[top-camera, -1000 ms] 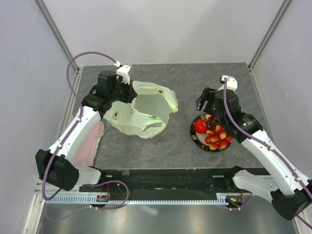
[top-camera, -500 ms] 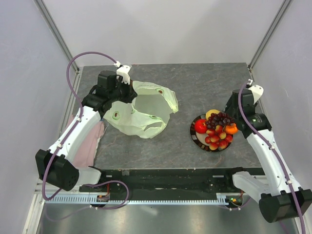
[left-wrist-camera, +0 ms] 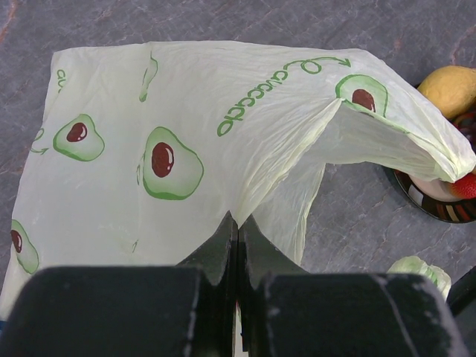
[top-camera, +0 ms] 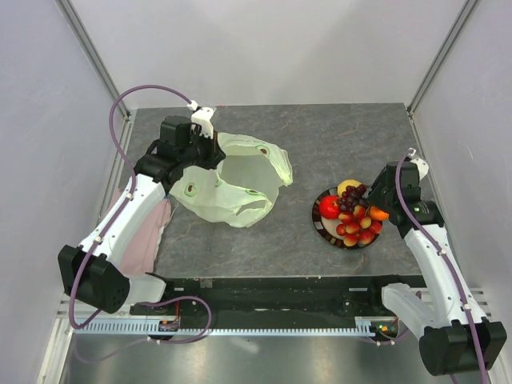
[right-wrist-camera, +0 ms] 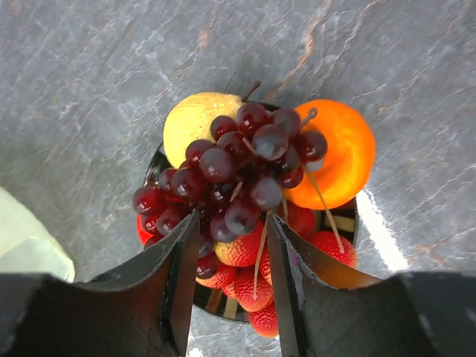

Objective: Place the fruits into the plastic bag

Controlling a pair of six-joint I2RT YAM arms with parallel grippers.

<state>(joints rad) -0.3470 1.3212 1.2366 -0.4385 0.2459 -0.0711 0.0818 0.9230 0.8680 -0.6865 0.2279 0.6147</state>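
Note:
The plastic bag (top-camera: 240,188) (left-wrist-camera: 186,126), pale green with avocado prints, lies left of centre with its mouth held up and open. My left gripper (top-camera: 210,148) (left-wrist-camera: 238,219) is shut on its rim. The fruits sit on a dark-rimmed plate (top-camera: 318,218) (right-wrist-camera: 158,160): red apple (top-camera: 329,208), lemon (top-camera: 347,187) (right-wrist-camera: 190,119), orange (top-camera: 378,213) (right-wrist-camera: 338,152), grape bunch (top-camera: 352,198) (right-wrist-camera: 238,167) on top, and several small red-yellow fruits (top-camera: 356,230) (right-wrist-camera: 242,249). My right gripper (top-camera: 370,196) (right-wrist-camera: 234,223) is at the plate's right side, open, with its jaws either side of the bunch's lower grapes.
A pink cloth (top-camera: 148,232) hangs at the table's left edge under my left arm. Grey table surface (top-camera: 336,136) lies between bag and plate. White enclosure walls stand close on both sides.
My right arm swung from the plate's far edge to its right side and came down toward the grapes, its jaws narrowing. The left arm and bag have stayed put.

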